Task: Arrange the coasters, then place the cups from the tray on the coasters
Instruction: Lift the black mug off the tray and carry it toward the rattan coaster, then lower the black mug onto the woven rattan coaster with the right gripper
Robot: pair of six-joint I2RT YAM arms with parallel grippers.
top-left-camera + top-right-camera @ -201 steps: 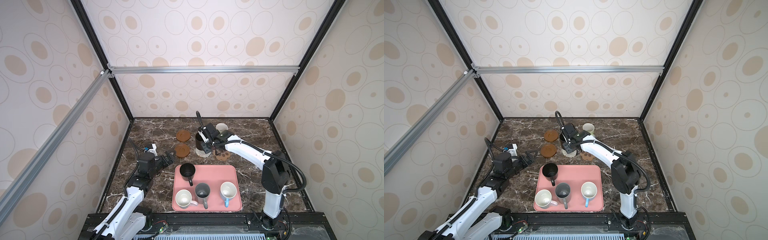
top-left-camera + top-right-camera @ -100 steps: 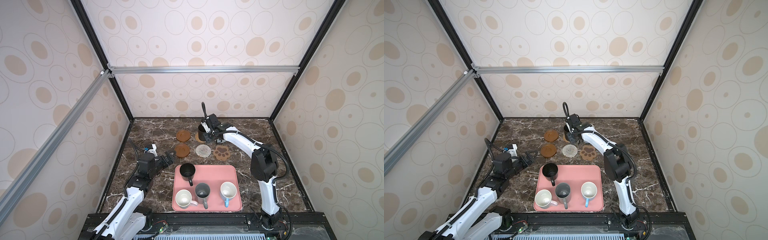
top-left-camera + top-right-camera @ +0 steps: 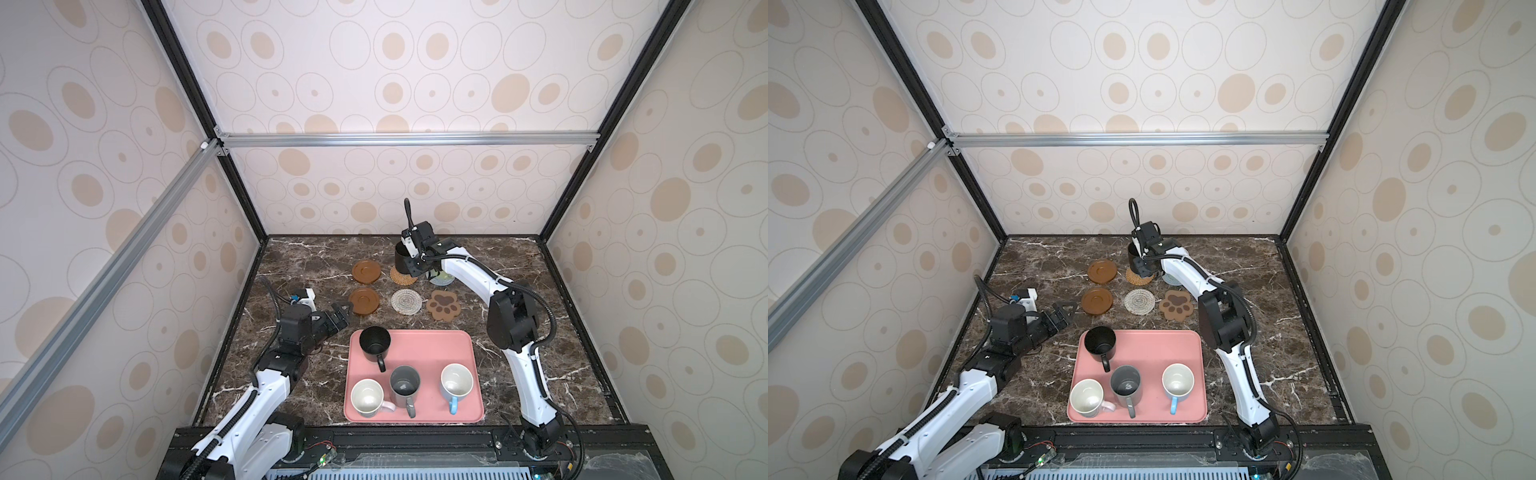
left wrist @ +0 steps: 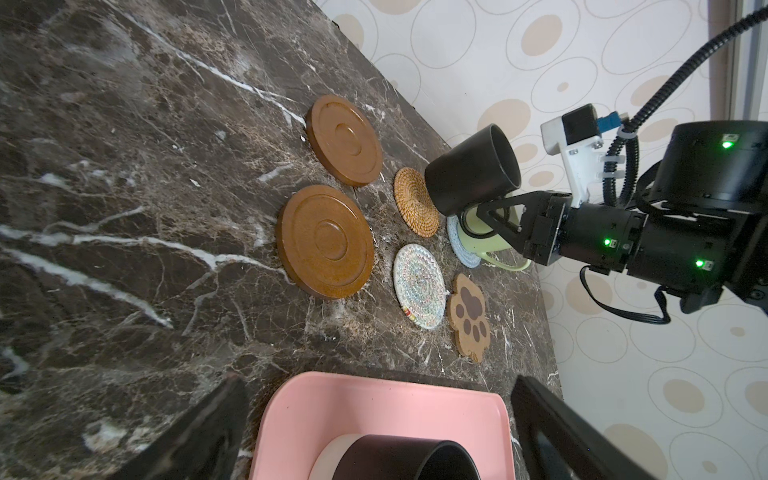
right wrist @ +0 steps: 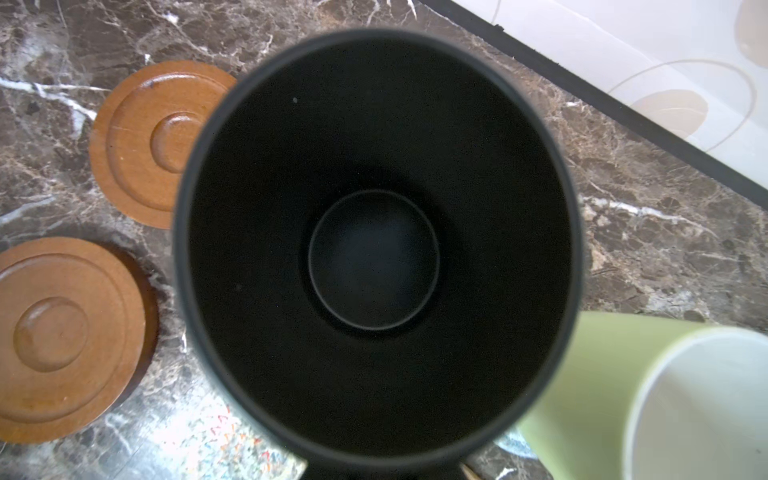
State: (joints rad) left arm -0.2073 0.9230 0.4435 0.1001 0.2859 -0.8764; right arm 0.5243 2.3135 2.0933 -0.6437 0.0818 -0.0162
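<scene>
Right arm has carried the black mug (image 3: 402,259) from mid-table to the far row. It hangs over the rattan coaster (image 4: 413,208), base just above or barely touching; cannot tell which. Right gripper (image 4: 496,218) clenched at the mug's handle side, holding it. Left gripper (image 3: 343,311) spread wide, empty, parked just beside the near brown disc (image 3: 364,301).

Progress, as judged from the layout:
- All six coasters lie in two rows of three.
- Far brown disc (image 3: 366,272), whitish woven coaster (image 3: 406,300) and paw coaster (image 3: 444,306) are bare.
- Light green mug (image 4: 483,245) sits on the blue-grey coaster (image 4: 461,251). One cup placed, a second nearly.
- Left on the pink tray (image 3: 428,349): second black mug (image 3: 374,340), white mug (image 3: 366,397), grey mug (image 3: 404,384), blue-handled mug (image 3: 456,381).
</scene>
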